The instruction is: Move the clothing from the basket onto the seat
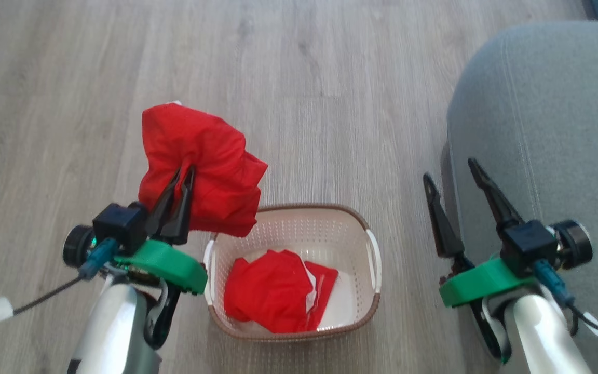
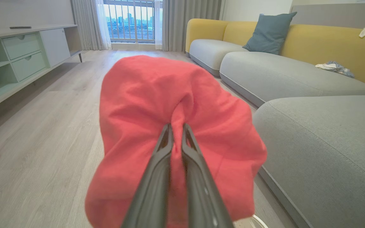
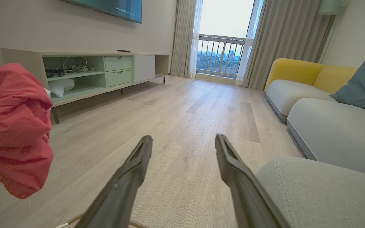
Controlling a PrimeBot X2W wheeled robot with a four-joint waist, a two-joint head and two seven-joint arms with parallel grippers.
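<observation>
My left gripper (image 1: 186, 170) is shut on a plain red garment (image 1: 200, 166), which hangs bunched in the air above and left of the basket (image 1: 366, 228). In the left wrist view the red garment (image 2: 176, 126) is pinched between the fingertips of my left gripper (image 2: 176, 126). A second red garment with a white panel (image 1: 278, 291) lies in the cream basket on the floor. The grey seat (image 1: 548, 130) is at the right. My right gripper (image 1: 449, 169) stands open beside the seat's edge, holding nothing. In the right wrist view my right gripper (image 3: 184, 139) is open, with the held garment (image 3: 14, 126) at the left and the seat (image 3: 322, 190) at the lower right.
Pale wood floor (image 1: 304, 78) surrounds the basket. A yellow-backed sofa with grey cushions (image 2: 284, 72) and a blue pillow (image 2: 269, 31) runs along the right. A low TV cabinet (image 3: 106, 72) stands along the left wall. Curtains and a balcony door (image 3: 223, 41) are at the far end.
</observation>
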